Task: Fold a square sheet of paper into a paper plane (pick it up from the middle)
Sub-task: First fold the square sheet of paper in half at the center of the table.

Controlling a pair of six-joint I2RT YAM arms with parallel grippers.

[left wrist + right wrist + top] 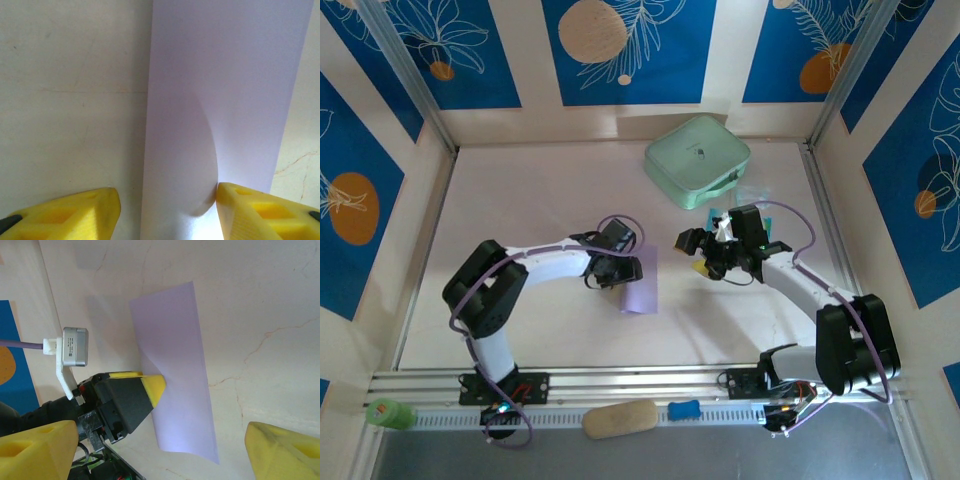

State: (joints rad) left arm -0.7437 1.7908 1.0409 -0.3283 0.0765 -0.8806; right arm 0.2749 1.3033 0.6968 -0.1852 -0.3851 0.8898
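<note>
Left gripper (pixel 167 200) is down low on the table (pixel 520 200), right over the lavender paper (pixel 645 290). Its yellow fingers (pixel 75 217) are spread apart, so the claw is open with nothing pinched. From its wrist camera, one finger sits on bare table just off the paper's long edge. The other rests on the paper itself, and there's a soft bulge in the sheet right beside that finger.

The paper reads as a long, narrow rectangle (not a square as it lies). It's flat on the table about the middle, a touch closer to the near edge than the far one.

Over to the right gripper (pixel 161 440): jaws wide open and empty, hovering above the table beside the paper, on the side toward the right edge. Its camera looks down on the sheet and catches one yellow tip of the left gripper touching the paper at a long edge.

The mint-green case (pixel 697 160) sits by the far edge, right of centre, well apart from the paper. Along the rail (pixel 640 382) at the near edge there's a green object (pixel 390 412) by the left corner. A tan oblong thing (pixel 620 418) and a small blue piece (pixel 684 409) lie about midway (can't tell what any of them is).
</note>
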